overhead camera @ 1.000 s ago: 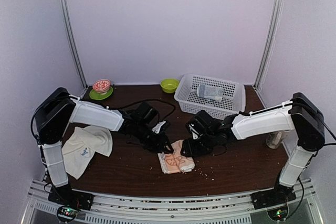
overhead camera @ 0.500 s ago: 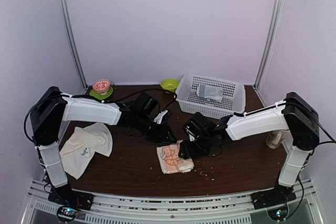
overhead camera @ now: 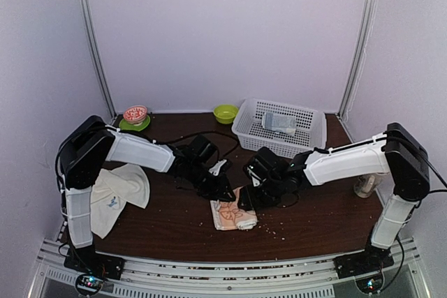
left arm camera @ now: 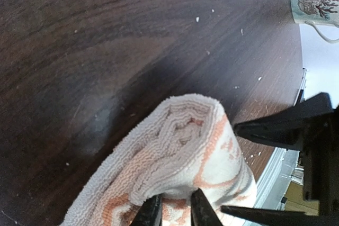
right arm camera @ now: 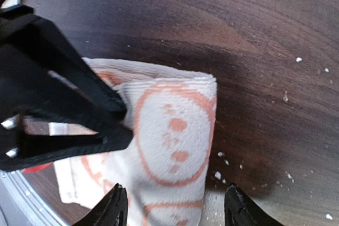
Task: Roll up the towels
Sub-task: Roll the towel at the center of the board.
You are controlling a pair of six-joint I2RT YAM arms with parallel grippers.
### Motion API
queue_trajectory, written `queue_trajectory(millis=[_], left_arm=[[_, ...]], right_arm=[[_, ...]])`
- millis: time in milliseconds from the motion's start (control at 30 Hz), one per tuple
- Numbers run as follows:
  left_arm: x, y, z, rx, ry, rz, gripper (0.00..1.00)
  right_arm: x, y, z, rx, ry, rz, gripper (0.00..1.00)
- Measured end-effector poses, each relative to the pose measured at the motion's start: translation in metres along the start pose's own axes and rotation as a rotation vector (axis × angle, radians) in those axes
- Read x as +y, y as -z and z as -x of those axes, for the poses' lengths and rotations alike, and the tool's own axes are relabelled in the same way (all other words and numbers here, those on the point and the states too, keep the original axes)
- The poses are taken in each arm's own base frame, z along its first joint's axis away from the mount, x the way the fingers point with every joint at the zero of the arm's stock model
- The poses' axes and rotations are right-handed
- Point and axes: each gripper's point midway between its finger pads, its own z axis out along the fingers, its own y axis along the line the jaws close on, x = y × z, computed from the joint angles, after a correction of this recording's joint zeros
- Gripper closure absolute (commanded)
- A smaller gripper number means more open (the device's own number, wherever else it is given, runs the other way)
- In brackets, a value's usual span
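So you're mid-roll on the cream terry towel with orange-pink cartoon faces, lying part-rolled mid dark wooden tabletop. Your left end effector pinches its rolled end, and your right end effector is spread wide over it. Next, I'd guess: roll the rest evenly. The plain cream-white towel waits far left.

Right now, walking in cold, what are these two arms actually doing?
Two robot arms are working on the patterned towel, cream with orange faces, in the middle of the table. It lies loosely rolled. The left gripper pinches a fold of it, while the right gripper hovers open over one end. A plain towel lies unrolled at the left.
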Motion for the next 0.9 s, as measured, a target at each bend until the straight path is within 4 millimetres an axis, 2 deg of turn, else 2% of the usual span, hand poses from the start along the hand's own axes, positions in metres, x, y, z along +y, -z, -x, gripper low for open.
queue_trajectory(millis=[167,233,300,400,633,800,900], left_arm=[[-0.001,-0.001,0.002,-0.008,-0.005,-0.006,0.80],[0.000,-0.001,0.002,-0.010,-0.006,-0.008,0.80],[0.000,-0.002,0.002,-0.012,-0.006,-0.009,0.80],[0.001,-0.002,0.001,-0.015,-0.008,-0.011,0.80],[0.001,-0.003,0.002,-0.025,-0.014,-0.020,0.81],[0.000,-0.002,0.001,-0.028,-0.014,-0.023,0.80],[-0.001,0.000,0.000,-0.027,-0.014,-0.022,0.75]], right_arm=[[-0.001,0.028,0.006,-0.060,-0.015,0.027,0.37],[-0.009,0.038,0.008,-0.085,-0.041,0.025,0.37],[-0.020,0.039,0.009,-0.094,-0.069,0.009,0.38],[-0.037,0.031,0.008,-0.083,-0.105,-0.034,0.38],[-0.049,0.009,-0.007,-0.025,-0.128,-0.081,0.39],[-0.041,0.001,-0.001,-0.019,-0.119,-0.071,0.40],[-0.036,-0.001,0.001,-0.023,-0.113,-0.060,0.40]])
